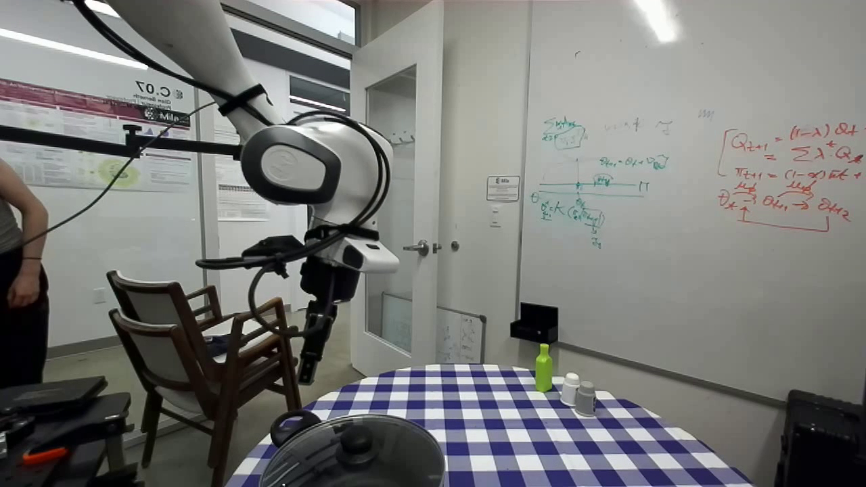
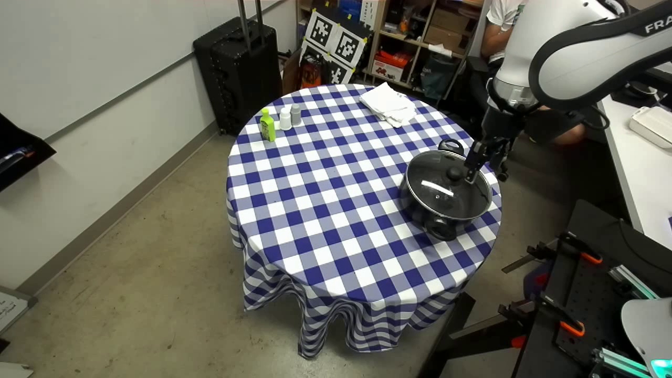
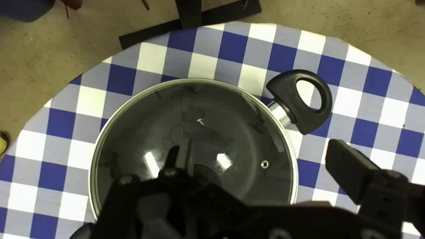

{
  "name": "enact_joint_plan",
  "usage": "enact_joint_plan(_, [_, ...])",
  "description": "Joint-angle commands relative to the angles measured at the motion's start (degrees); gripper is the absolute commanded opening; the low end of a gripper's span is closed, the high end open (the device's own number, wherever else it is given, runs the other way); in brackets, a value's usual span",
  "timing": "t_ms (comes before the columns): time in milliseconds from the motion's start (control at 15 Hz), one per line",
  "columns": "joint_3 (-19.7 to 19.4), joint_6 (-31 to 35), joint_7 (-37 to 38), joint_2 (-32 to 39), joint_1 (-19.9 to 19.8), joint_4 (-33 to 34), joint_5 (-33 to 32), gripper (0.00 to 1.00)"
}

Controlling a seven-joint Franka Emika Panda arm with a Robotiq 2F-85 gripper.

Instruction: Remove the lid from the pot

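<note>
The see-through glass lid (image 1: 399,450) sits on the black pot (image 1: 289,427) at the table's edge. In an exterior view the lid (image 2: 438,197) lies flat on the pot (image 2: 413,211), its black knob (image 2: 454,173) upright. My gripper (image 1: 308,373) is above the lid, apart from it. In an exterior view its fingertips (image 2: 470,176) appear just beside the knob. In the wrist view my gripper (image 3: 258,147) is open and empty, fingers wide apart. One finger is over the lid (image 3: 232,139) and partly hides the knob (image 3: 207,172); the other is past the rim, near a pot handle (image 3: 320,121).
The round table has a blue-and-white checked cloth (image 2: 336,194). A green bottle (image 2: 268,126), a white shaker (image 2: 285,119) and a grey shaker (image 2: 295,114) stand at its far side. A folded white cloth (image 2: 388,105) lies on it. Wooden chairs (image 1: 196,358) stand behind the arm.
</note>
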Motion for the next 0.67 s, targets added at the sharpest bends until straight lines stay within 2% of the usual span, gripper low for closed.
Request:
enact_joint_plan(0, [-0.53,1.46,-0.75,6.73,-0.31,5.64,0.22,1.0])
enact_joint_plan(333, [-1.07,1.82,0.67,12.56,0.13,11.89,-1.46,1.0])
enact_joint_plan(600, [-4.14,4.18,6.02,15.91,2.18,14.9,-8.54,1.0])
